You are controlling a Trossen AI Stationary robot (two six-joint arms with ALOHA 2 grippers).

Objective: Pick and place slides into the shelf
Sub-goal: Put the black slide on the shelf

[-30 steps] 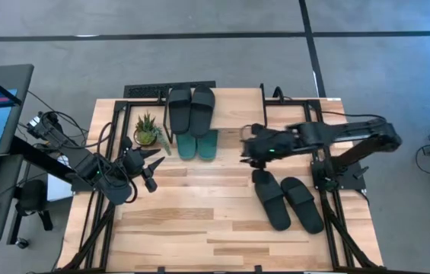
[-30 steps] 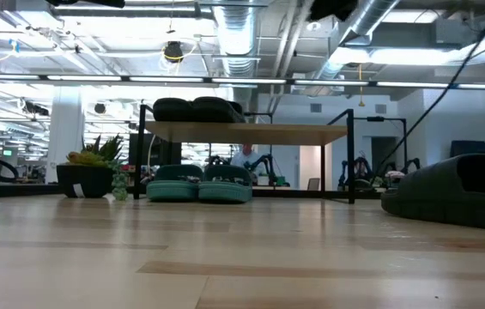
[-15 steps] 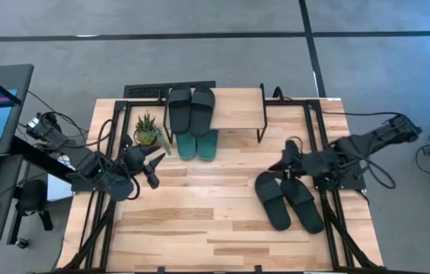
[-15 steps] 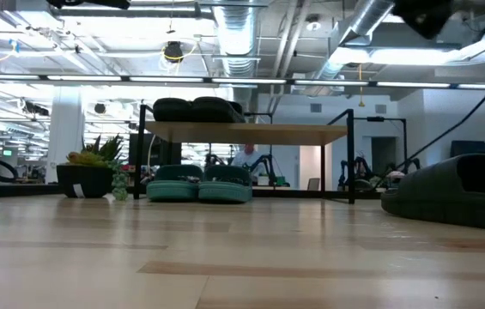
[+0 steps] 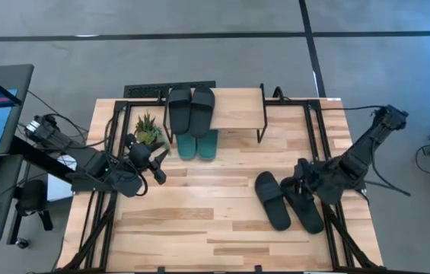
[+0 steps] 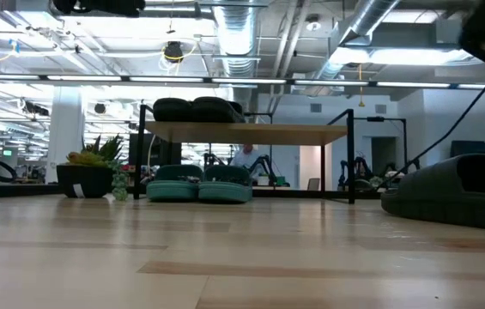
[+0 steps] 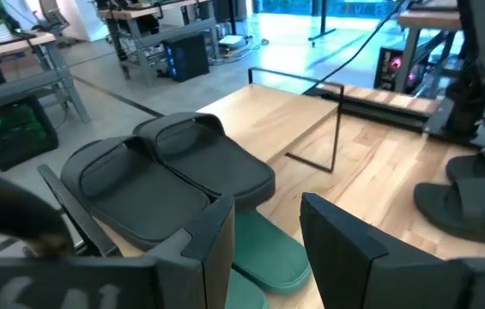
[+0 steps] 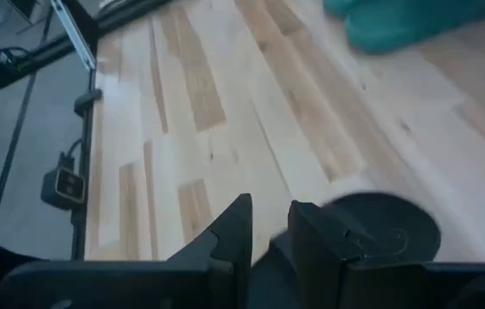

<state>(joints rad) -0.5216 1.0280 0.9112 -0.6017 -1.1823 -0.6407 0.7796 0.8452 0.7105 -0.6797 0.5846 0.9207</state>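
Two black slides (image 5: 190, 108) lie side by side on the shelf's light top board (image 5: 237, 110), and two teal slides (image 5: 198, 144) sit on the table under it. Two more black slides (image 5: 272, 199) (image 5: 304, 204) lie soles down on the table's right part. My right gripper (image 5: 298, 172) hangs over their far ends, touching nothing. In its wrist view the fingers (image 8: 269, 225) stand slightly apart, with a black slide's rounded end (image 8: 388, 232) beside them. My left gripper (image 5: 163, 165) waits open at the table's left, facing the shelf (image 7: 285, 116).
A small potted plant (image 5: 147, 131) stands on the table just left of the shelf's legs. A monitor and a keyboard sit on a stand off the table's left edge. Bare wood (image 5: 199, 228) stretches along the near half. A person (image 6: 244, 157) shows far behind the shelf.
My right gripper has swung away from the shelf's right end, toward the table's right and near edges, and now stands over the two black slides there. My left gripper has edged a little toward the shelf. No slide has moved.
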